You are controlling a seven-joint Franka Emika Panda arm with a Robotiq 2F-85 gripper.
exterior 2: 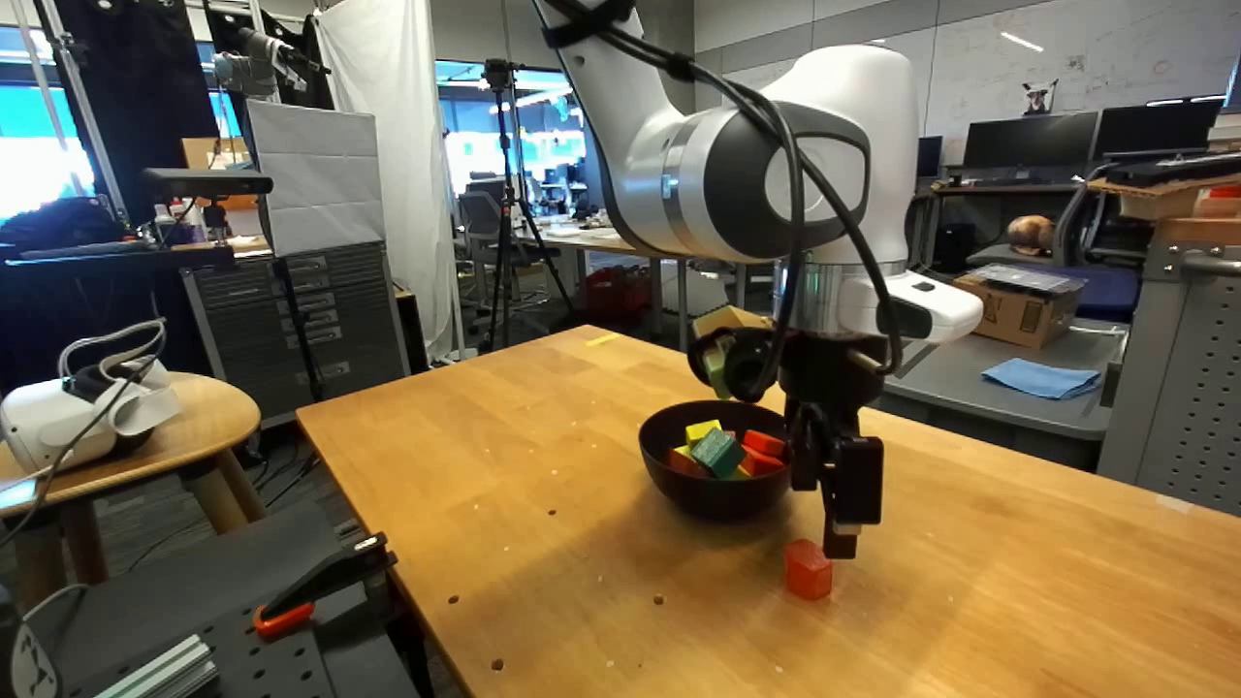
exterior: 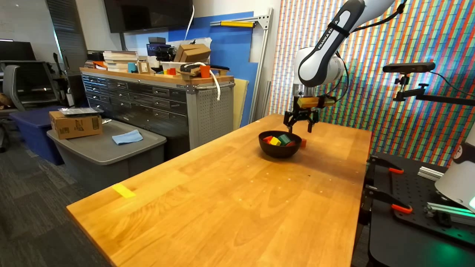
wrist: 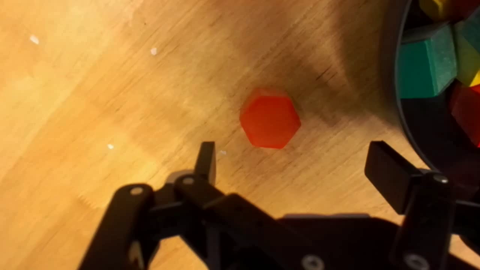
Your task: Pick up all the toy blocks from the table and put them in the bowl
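Rounded white robot arm (exterior 2: pixel 747 194) with dark-grey panels (exterior: pixel 311 70), a silver ring (exterior 2: pixel 686 194) and looping black cables (exterior 2: pixel 798 194). White lettering (exterior: pixel 325 37) reads FRANKA; what follows is hard to read. Black gripper (wrist: pixel 292 161): angular linkages (wrist: pixel 240 213), round metal screws (wrist: pixel 312 262).

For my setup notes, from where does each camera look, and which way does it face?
In an exterior view: from the end with the yellow strip, along the table to the striped wall; arm, gripper and cropped base show.
In an exterior view: from nearer the opposite end, slantwise back over the black bowl; arm and gripper show.
In the wrist view: from the arm, down at a red block; the gripper's spread fingers show.
Both exterior views share the strip and bowl, and seem to face roughly opposite ways.
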